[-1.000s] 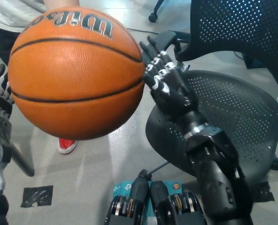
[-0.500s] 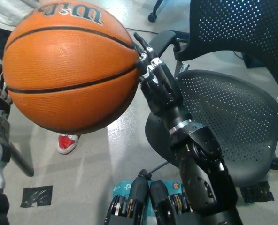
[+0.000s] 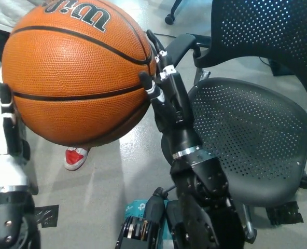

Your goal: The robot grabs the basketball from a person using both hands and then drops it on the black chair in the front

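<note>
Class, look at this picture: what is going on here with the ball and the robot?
The robot presses the basketball between its white left hand and black right hand, one on each side. A person's red shoe shows on the floor below the ball. The black chair stands to the right with nothing on its seat, so the drop is not yet done.

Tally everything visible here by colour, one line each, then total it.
Orange: 1, the basketball
Black: 2, the chair and the right hand
White: 1, the left hand
Red: 1, a person's shoe
Total: 5
</note>
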Tool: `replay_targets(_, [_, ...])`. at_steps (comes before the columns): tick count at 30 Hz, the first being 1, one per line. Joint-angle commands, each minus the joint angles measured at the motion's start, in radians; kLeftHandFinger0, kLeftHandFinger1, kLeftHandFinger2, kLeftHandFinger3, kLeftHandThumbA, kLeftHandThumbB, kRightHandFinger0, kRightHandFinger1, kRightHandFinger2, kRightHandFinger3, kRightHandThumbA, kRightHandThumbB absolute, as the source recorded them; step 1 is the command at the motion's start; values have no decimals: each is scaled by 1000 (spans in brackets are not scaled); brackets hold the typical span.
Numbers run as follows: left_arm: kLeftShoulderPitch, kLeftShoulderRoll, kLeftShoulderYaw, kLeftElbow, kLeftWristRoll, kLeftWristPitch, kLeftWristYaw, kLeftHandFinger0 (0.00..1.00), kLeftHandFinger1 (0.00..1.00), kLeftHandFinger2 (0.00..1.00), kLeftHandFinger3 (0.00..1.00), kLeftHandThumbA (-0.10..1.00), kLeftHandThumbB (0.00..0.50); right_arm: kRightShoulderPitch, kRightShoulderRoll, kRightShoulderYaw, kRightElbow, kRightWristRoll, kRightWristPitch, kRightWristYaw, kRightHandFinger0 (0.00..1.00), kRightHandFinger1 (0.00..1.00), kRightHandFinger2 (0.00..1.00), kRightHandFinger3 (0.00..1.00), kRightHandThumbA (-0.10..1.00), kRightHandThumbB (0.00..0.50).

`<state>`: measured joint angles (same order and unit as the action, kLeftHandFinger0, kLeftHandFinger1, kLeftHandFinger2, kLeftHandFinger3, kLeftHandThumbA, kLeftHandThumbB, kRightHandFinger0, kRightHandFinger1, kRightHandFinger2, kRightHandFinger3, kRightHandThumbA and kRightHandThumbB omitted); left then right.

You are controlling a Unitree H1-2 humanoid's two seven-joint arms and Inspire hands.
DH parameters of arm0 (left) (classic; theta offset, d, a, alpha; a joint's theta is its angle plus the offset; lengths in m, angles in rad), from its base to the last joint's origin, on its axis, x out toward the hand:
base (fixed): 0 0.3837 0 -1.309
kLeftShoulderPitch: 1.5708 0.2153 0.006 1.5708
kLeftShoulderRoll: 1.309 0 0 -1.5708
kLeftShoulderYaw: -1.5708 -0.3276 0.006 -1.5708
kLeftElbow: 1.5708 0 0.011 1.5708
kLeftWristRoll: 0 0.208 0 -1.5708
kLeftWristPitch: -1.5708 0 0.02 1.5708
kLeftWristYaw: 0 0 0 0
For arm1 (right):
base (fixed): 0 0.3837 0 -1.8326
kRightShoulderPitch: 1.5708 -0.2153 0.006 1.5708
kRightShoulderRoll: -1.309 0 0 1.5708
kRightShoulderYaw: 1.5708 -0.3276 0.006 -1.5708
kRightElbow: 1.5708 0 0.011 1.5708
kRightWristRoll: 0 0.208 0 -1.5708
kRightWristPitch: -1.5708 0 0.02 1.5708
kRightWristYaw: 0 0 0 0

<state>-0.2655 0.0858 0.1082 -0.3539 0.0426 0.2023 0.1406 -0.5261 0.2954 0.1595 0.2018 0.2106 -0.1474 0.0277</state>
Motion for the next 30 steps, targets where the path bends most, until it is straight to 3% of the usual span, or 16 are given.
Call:
replay_targets(1, [-90,-57,-141,20,34,5,-75,1000,1000,1000,1000,1000,155,-66,79,120,122,-193,-120,-5,1000,1000,1000,1000,1000,247])
replay_targets(5, [-99,-74,-155,35,21,16,-72,1000,1000,1000,1000,1000,152,-74,78,130,172,-239,-173,-46,1000,1000,1000,1000,1000,210])
replay_targets(12, [-114,-79,-169,62,-6,45,-78,1000,1000,1000,1000,1000,162,-76,65,128,182,-221,-148,-74,1000,1000,1000,1000,1000,219])
replay_targets(18, [-146,-81,-178,60,-29,36,-85,1000,1000,1000,1000,1000,131,-83,45,130,119,-211,-115,-83,1000,1000,1000,1000,1000,217])
replay_targets(19, [-161,-90,-175,48,-41,59,-83,1000,1000,1000,1000,1000,143,-89,39,131,91,-229,-98,-94,1000,1000,1000,1000,1000,218])
replay_targets(21, [-195,-79,-196,29,-2,70,-82,1000,1000,1000,1000,1000,121,-106,29,128,45,-232,-79,-100,1000,1000,1000,1000,1000,218])
replay_targets(27, [-336,-116,-232,-3,48,154,-44,1000,1000,1000,1000,1000,194,-162,-20,101,-99,-190,-13,-113,1000,1000,1000,1000,1000,249])
replay_targets(30, [-399,-141,-248,23,46,182,-41,1000,1000,1000,1000,1000,199,-188,-58,82,-149,-160,40,-116,1000,1000,1000,1000,1000,272])
